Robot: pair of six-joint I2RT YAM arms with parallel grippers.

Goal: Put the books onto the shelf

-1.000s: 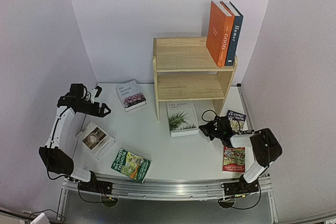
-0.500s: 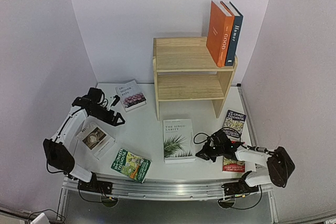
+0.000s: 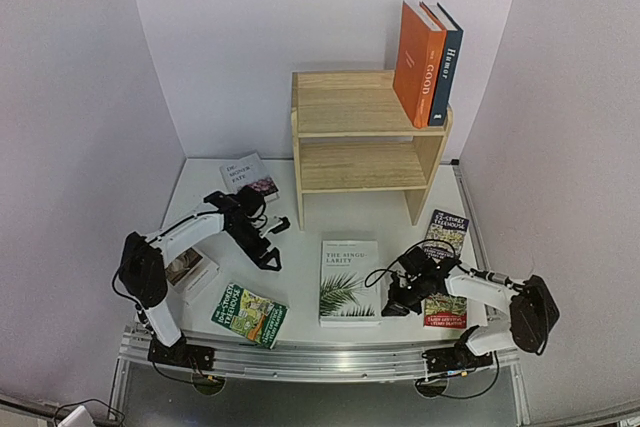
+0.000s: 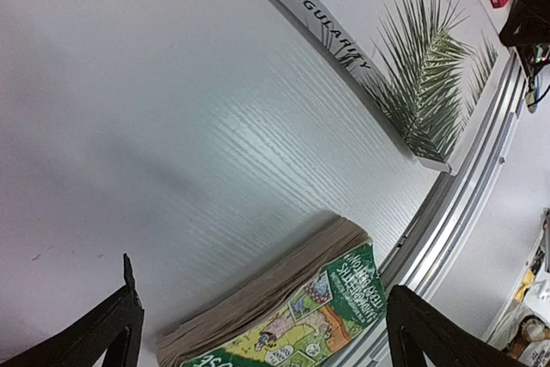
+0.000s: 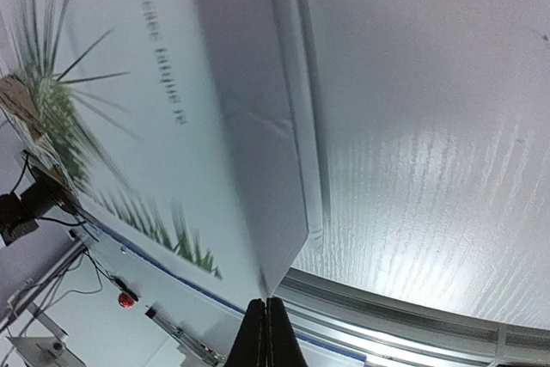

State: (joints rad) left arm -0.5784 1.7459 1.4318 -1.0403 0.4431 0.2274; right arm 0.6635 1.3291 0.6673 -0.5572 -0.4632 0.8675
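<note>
The wooden shelf [image 3: 358, 137] stands at the back, with the orange "GOOD" book [image 3: 418, 52] and the dark blue "Humor" book [image 3: 447, 65] upright on its top tier. The white palm-leaf book [image 3: 348, 282] [image 4: 404, 49] [image 5: 129, 109] lies flat near the front edge. My right gripper [image 3: 393, 303] [image 5: 267, 320] is shut, its tips touching that book's near right corner. My left gripper [image 3: 277, 244] [image 4: 262, 285] hangs wide open and empty, left of the palm-leaf book and above the green Treehouse book [image 3: 249, 314] [image 4: 301, 320].
The pink-flowers book [image 3: 244, 173] and the "Afternoon tea" book [image 3: 190, 272] lie at the left, partly under my left arm. Two Treehouse paperbacks [image 3: 449, 230] [image 3: 446, 311] lie at the right. The metal rail [image 3: 320, 355] runs along the front edge.
The palm-leaf book slid from under the shelf toward the front edge, with my shut right gripper at its right side. My left arm swung from the far left to mid-table.
</note>
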